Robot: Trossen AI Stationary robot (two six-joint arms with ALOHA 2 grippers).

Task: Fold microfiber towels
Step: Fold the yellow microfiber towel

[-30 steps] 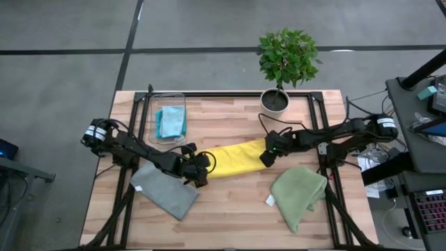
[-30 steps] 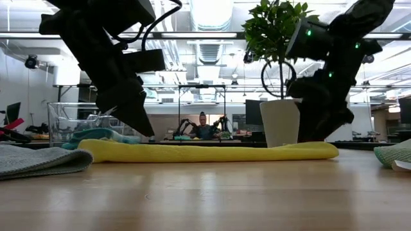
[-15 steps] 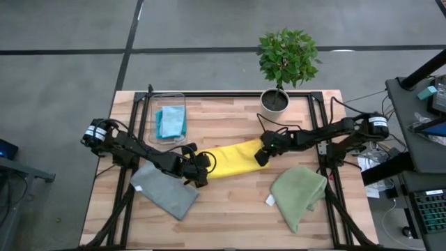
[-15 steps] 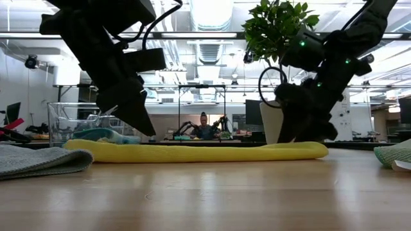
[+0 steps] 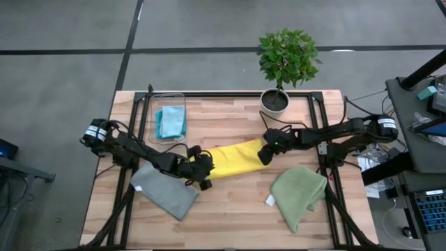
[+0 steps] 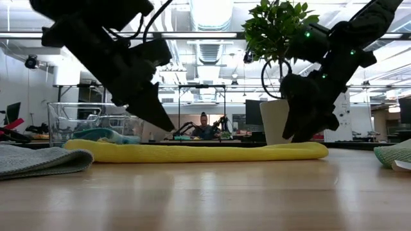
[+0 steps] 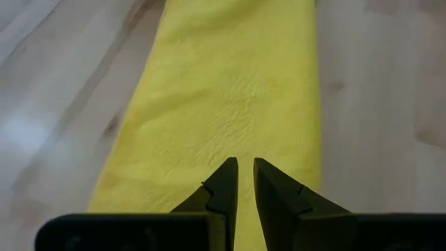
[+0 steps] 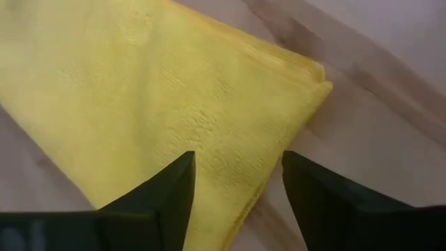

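Mid-fold on the yellow towel (image 5: 237, 157), a soft, nubbly strip already folded long and lying just below the potted plant (image 5: 286, 66). At its left end the left gripper (image 7: 242, 180) hovers nearly closed and empty; at its right end the right gripper (image 8: 237, 178) hangs spread wide, grasping nothing. Next probably pinching both ends and folding one over the other.

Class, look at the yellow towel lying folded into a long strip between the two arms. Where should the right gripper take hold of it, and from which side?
Probably at the end corner of the yellow towel nearest the right gripper. The strip lies flat on the table, so come down from above with open fingers straddling the layered edge; there the layers stack and offer an edge to pinch. The left gripper hovers over the opposite end.
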